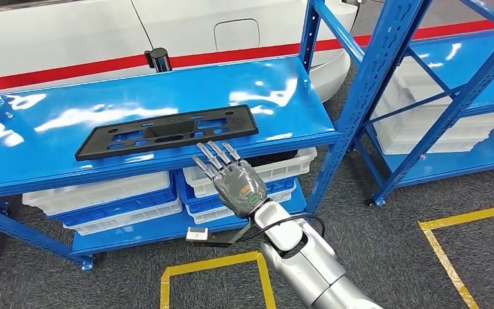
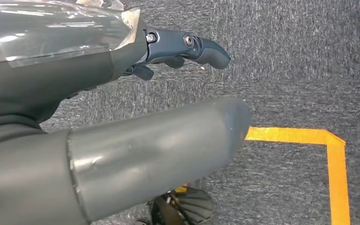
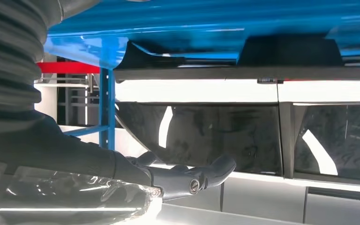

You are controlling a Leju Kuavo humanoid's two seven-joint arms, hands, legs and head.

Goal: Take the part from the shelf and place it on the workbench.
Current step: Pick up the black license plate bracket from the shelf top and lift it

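Note:
The part [image 1: 167,132] is a long flat black plastic panel with cut-outs, lying along the front of the blue shelf's top board [image 1: 51,129]. My right hand [image 1: 235,181] is raised in front of the shelf's edge with straight, spread fingers and nothing in it; its fingertips [image 1: 213,150] reach just below the panel's right half, and contact cannot be told. In the right wrist view the dark fingers [image 3: 192,178] point right, below the shelf board [image 3: 215,18], where the part's dark edge [image 3: 286,51] shows. My left hand [image 2: 122,154] hangs over the grey carpet, holding nothing.
White bins [image 1: 103,193] and blue trays fill the lower shelf levels. A second blue rack [image 1: 450,96] with white bins stands at the right. A white vehicle with a red barrier belt in front of it is behind the shelf. Yellow tape lines [image 1: 212,265] mark the carpet.

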